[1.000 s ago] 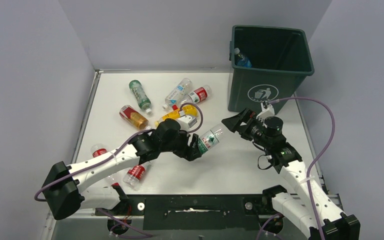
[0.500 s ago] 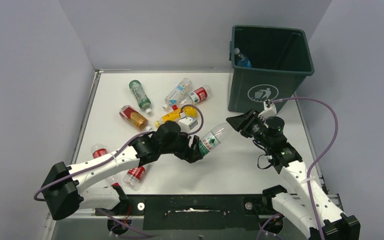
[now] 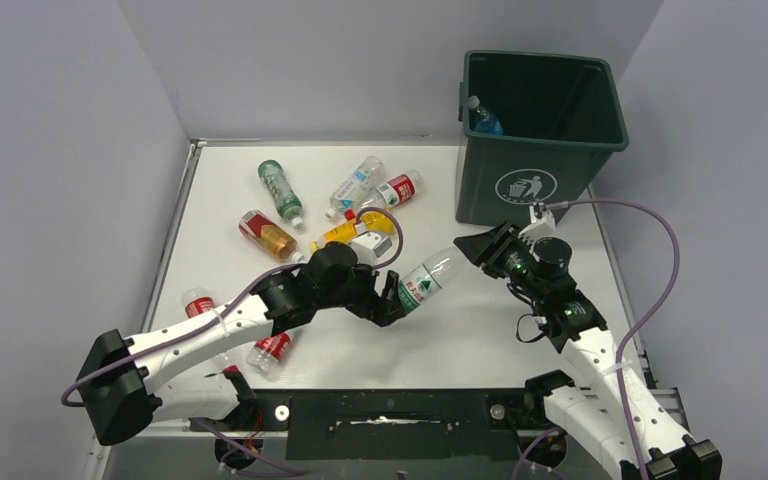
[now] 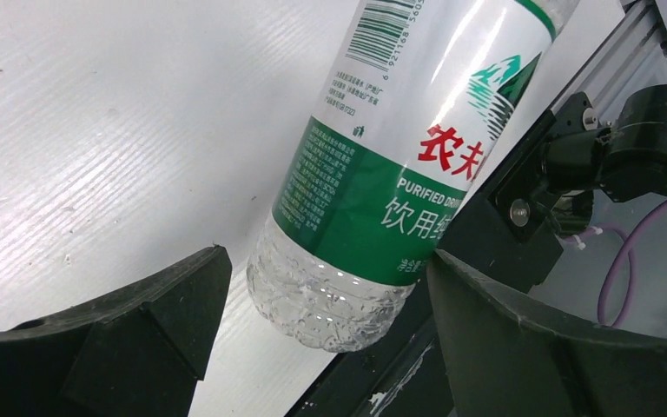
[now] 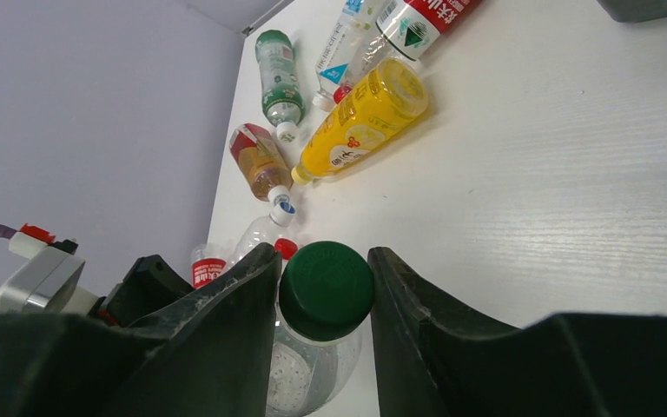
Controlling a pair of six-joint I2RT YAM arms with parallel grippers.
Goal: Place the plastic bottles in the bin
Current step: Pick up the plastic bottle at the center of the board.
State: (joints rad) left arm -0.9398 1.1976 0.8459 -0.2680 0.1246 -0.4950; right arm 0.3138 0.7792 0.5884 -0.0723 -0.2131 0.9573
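Note:
A clear plastic bottle with a green label hangs slanted above the table's middle, between both arms. My right gripper is shut on its green cap, a finger on each side. My left gripper stands open around the bottle's base, with a gap on the left side. The dark green bin stands at the back right, a blue-labelled bottle inside it. Several more bottles lie on the table: a yellow one, a green one and an amber one.
Two clear bottles lie at the back centre. Red-labelled ones lie beside the left arm. A purple cable loops from the right wrist. Grey walls enclose the white table.
My right gripper has closed on the bottle's cap. My left gripper's jaws have spread apart off the bottle's base. The bottle has barely moved.

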